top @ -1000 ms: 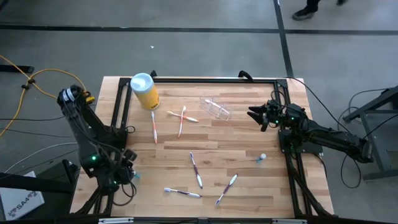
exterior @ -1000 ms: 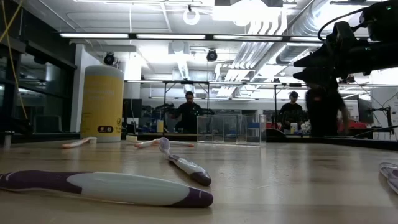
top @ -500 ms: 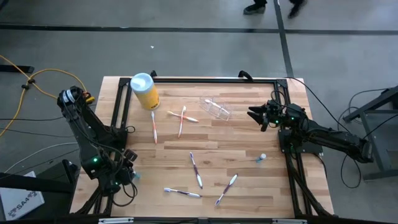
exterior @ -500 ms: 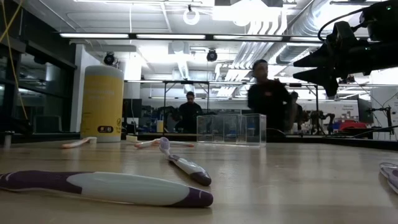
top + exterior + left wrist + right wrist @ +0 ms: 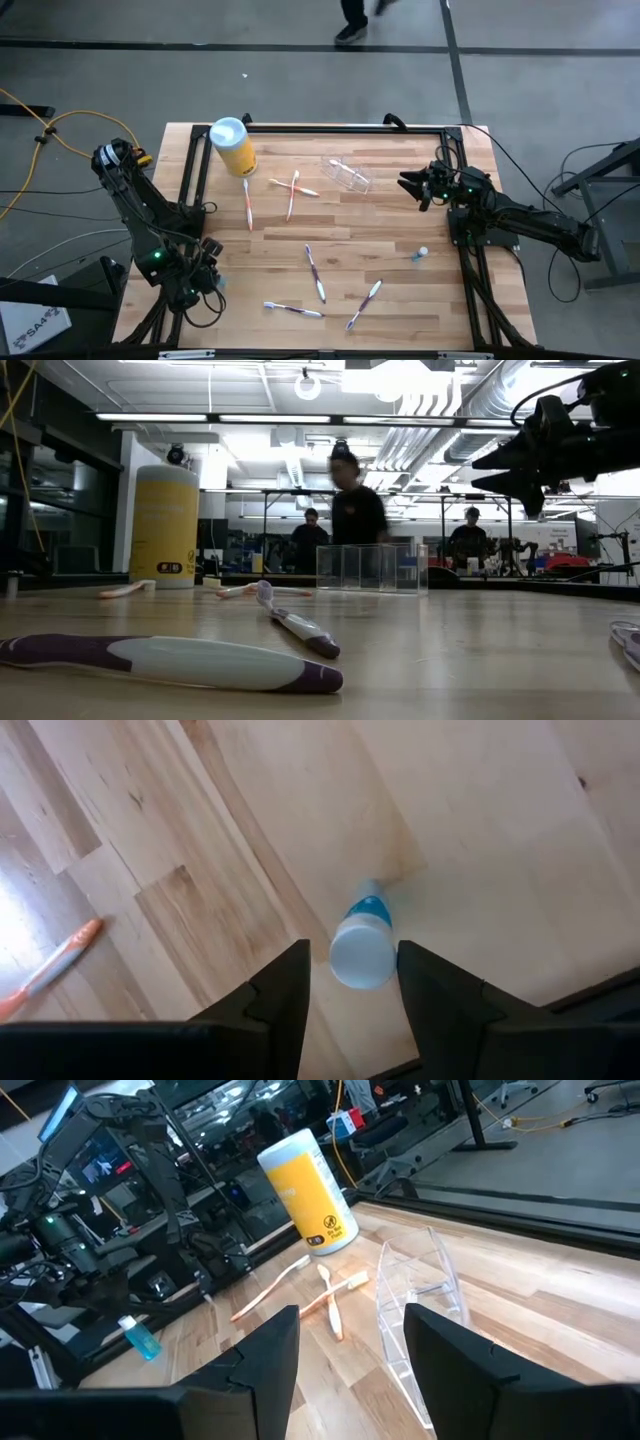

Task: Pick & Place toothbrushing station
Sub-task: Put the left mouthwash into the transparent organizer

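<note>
Right gripper point(image 5: 412, 187) at three o'clock on the table point(image 5: 400, 300), raised, fingers part open, holding nothing. Just beside it toward nine o'clock, clear holder point(image 5: 349, 173) lying on its side. Left gripper point(image 5: 350, 990) at eight o'clock, fingers apart on either side of a small bottle point(image 5: 362, 942).

A person point(image 5: 355, 510) has walked leftward across the room behind the table; nothing else moved.

On the tabletop point(image 5: 390, 215), the holder cup point(image 5: 349, 174) lies at one o'clock from centre, the canister point(image 5: 233, 146) at ten, crossed toothbrushes point(image 5: 293, 190) between them, and more toothbrushes point(image 5: 316, 272) at six.
</note>
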Motion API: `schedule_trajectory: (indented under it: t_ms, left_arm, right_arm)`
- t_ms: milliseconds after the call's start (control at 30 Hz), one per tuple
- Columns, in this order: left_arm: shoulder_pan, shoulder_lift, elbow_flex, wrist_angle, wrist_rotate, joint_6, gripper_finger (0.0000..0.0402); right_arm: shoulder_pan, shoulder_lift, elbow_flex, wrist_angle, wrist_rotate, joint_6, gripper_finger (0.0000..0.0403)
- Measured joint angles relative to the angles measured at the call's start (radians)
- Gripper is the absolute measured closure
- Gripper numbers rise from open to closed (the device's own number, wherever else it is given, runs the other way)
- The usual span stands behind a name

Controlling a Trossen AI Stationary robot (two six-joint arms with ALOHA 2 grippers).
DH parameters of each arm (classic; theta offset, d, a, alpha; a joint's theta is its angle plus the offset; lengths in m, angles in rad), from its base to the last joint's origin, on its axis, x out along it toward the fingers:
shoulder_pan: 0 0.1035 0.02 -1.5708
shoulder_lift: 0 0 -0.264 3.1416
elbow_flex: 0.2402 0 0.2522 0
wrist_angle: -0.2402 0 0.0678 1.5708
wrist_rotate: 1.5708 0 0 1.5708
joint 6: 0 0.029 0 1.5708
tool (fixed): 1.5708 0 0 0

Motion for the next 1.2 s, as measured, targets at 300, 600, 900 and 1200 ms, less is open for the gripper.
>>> schedule_trajectory:
  t_ms: [300,600,900,1200]
  left_arm:
    - [0.0,0.0,0.0,0.0,0.022,0.0,0.0257]
    - [0.0,0.0,0.0,0.001,0.039,0.0,0.0257]
    - [0.0,0.0,0.0,0.001,0.04,0.0,0.0257]
    - [0.0,0.0,0.0,0.026,0.039,0.055,0.0257]
  right_arm:
    - [0.0,0.0,0.0,-0.01,0.0,0.0,0.0229]
    - [0.0,0.0,0.0,-0.01,-0.003,0.025,0.0229]
    - [0.0,0.0,0.0,-0.009,-0.003,0.026,0.0229]
    - [0.0,0.0,0.0,-0.009,-0.003,0.026,0.0229]
